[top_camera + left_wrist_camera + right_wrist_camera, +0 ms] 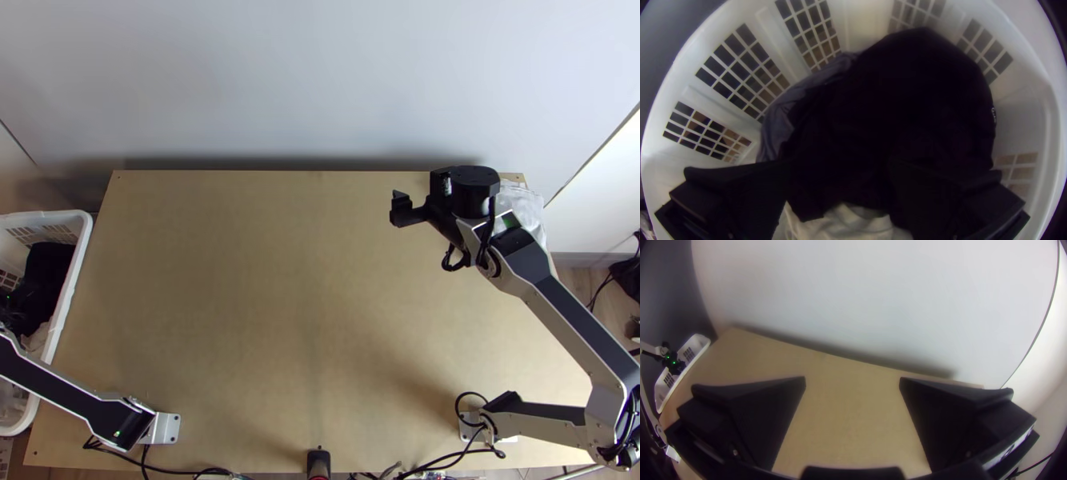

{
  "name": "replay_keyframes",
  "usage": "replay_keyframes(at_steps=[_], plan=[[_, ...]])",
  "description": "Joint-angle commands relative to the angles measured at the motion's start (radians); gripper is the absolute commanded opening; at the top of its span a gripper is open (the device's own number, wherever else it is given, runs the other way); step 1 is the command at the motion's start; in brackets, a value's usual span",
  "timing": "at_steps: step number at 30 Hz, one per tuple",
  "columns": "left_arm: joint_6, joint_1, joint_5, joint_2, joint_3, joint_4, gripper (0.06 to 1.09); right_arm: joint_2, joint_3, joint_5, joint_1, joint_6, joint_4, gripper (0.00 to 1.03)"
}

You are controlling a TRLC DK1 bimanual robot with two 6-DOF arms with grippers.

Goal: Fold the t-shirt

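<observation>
Over the counter [304,280], away from the basket [858,22], the right end effector [852,378] is gaping empty; the left end effector [840,165] is gaping, seemingly empty, over basketed dark cloth [915,93], likely the t-shirt. Overlapping layers are risking double grabs.

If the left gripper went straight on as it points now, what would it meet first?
Most likely the left gripper would meet the dark cloth heaped in the white basket; what gap remains, if any, I cannot tell.
</observation>
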Motion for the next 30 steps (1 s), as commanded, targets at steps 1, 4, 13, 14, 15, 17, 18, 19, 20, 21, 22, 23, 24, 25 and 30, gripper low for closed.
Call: replay_keyframes(at_steps=[1, 4, 13, 14, 15, 17, 18, 19, 20, 21, 22, 23, 24, 25, 30], plan=[[0.017, 0.011, -0.015, 0.09, 0.037, 0.003, 1.03, -0.006, 0.006, 0.009, 0.002, -0.001, -0.015, 0.98], [0.023, 0.017, -0.025, 0.112, 0.042, 0.005, 1.03, -0.008, 0.004, 0.015, 0.0, -0.002, -0.021, 0.98], [0.08, 0.022, -0.062, 0.125, 0.034, 0.003, 0.77, -0.011, -0.009, 0.026, -0.003, -0.007, -0.026, 0.98], [0.084, 0.02, -0.067, 0.124, 0.028, 0.017, 0.58, -0.011, -0.011, 0.026, -0.003, -0.007, -0.026, 0.98], [0.095, 0.02, -0.073, 0.124, 0.023, 0.036, 0.27, -0.011, -0.009, 0.026, -0.003, -0.007, -0.026, 0.98], [0.099, 0.022, -0.077, 0.125, 0.023, 0.046, 0.12, -0.011, -0.009, 0.026, -0.003, -0.007, -0.026, 0.98], [0.11, 0.022, -0.077, 0.118, 0.013, 0.046, 0.12, -0.011, -0.009, 0.028, -0.005, -0.007, -0.026, 0.98], [0.116, 0.022, -0.077, 0.112, 0.002, 0.051, 0.12, -0.011, -0.011, 0.028, -0.008, -0.007, -0.026, 0.98], [0.116, 0.022, -0.077, 0.105, -0.004, 0.053, 0.12, -0.011, -0.011, 0.029, -0.011, -0.007, -0.026, 0.98], [0.115, 0.023, -0.077, 0.096, -0.009, 0.054, 0.12, -0.011, -0.012, 0.031, -0.014, -0.009, -0.026, 0.98], [0.115, 0.025, -0.076, 0.087, -0.01, 0.054, 0.12, -0.011, -0.014, 0.032, -0.017, -0.009, -0.024, 0.98], [0.112, 0.027, -0.074, 0.078, -0.01, 0.054, 0.11, -0.011, -0.017, 0.032, -0.023, -0.009, -0.023, 0.98], [0.107, 0.03, -0.074, 0.069, -0.01, 0.054, 0.11, -0.011, -0.02, 0.034, -0.026, -0.009, -0.019, 0.98], [0.101, 0.033, -0.07, 0.056, -0.01, 0.054, 0.11, -0.011, -0.023, 0.034, -0.029, -0.009, -0.018, 0.98], [0.073, 0.04, -0.024, -0.028, -0.015, 0.045, 0.11, -0.011, -0.034, 0.046, -0.032, -0.009, -0.006, 0.98]])
